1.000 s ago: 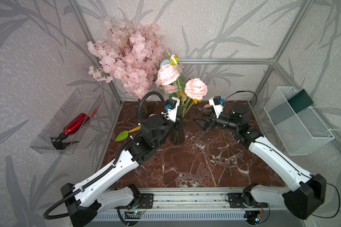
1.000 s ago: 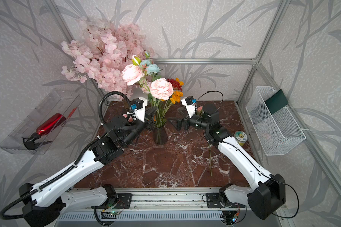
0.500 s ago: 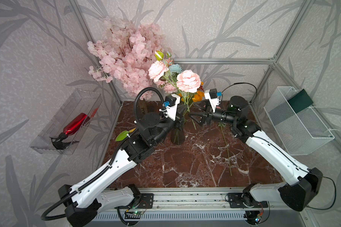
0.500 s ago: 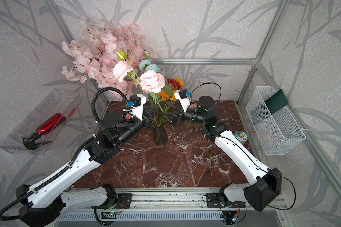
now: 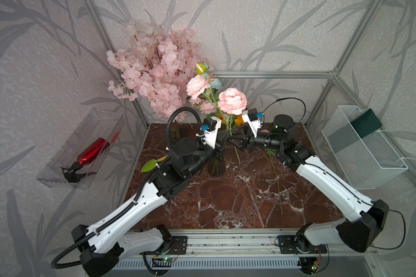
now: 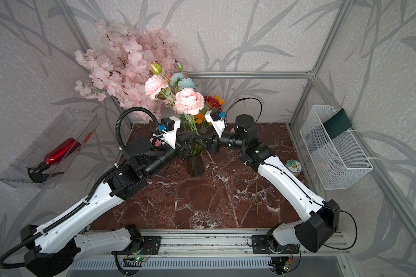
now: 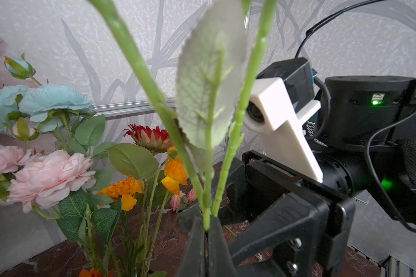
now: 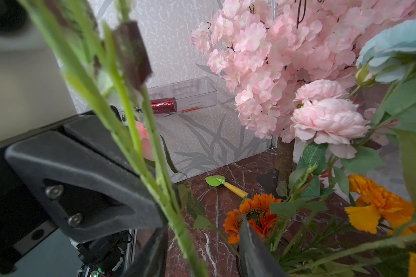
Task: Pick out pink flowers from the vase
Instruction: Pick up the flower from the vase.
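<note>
The left hand (image 7: 205, 230) is pinched shut on the upright stem (image 7: 235, 134) of the pink flowers (image 5: 232, 100), with the blooms above it and the vase (image 5: 216, 165) just below. The right hand (image 8: 203, 224) faces it with jaws part-open astride the same stem, and it does not look clamped.

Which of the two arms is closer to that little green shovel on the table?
Left. The left arm is right beside the green shovel; the right arm is beyond the vase, on the opposite side.

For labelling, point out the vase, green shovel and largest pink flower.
vase (image 6: 195, 167): in a top view, glass body.
green shovel (image 8: 215, 180): right wrist view, blade.
largest pink flower (image 5: 232, 100): in a top view, petals.
</note>
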Tool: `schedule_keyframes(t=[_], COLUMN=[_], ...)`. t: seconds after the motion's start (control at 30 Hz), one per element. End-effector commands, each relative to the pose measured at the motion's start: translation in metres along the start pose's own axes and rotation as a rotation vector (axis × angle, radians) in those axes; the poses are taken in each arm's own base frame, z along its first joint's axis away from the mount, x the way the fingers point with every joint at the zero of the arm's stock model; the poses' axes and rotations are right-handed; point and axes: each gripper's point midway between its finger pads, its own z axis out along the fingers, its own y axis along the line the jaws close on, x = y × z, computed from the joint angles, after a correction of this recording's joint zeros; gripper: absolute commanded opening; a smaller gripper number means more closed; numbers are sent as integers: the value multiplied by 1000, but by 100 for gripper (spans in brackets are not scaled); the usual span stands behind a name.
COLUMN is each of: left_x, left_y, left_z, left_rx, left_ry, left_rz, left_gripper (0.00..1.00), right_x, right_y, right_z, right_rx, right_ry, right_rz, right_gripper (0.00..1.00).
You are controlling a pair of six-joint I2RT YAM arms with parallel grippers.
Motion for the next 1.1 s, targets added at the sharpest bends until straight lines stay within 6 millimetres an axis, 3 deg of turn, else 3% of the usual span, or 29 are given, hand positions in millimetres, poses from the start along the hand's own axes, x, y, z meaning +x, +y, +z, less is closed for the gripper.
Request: schedule_keyframes(t=[0.0, 0.2, 0.43, 0.6, 0.7, 0.77, 0.87, 1.07], left_x=[-5, 0, 5, 7, 9, 13, 19, 37], left_y=[1, 4, 9, 12, 11, 8, 1, -19], left_z=[-8, -8, -11, -12, -15, -18, -20, -19], left_rx=[-5, -18, -42, -62, -52, -31, 12, 134], left_ry=[-19, -6, 4, -1, -15, -18, -5, 62], left_rz=[-7, -7, -1, 1, 13, 38, 83, 168], left_gripper=[0, 0, 0, 2, 21, 43, 65, 79], right_x=[-10, -9, -6, -4, -1, 2, 3, 4], right_y=[6, 3, 1, 2, 0, -1, -2, -10], right_z=[0, 0, -1, -2, -4, -6, -10, -23], right_rx=[-1, 16, 32, 40, 58, 72, 97, 198], right_ry=[-7, 6, 22, 26, 40, 54, 65, 95], right_rz=[-32, -36, -39, -43, -38, -39, -43, -29], right_gripper=[39, 29, 0, 0, 0, 0, 0, 0])
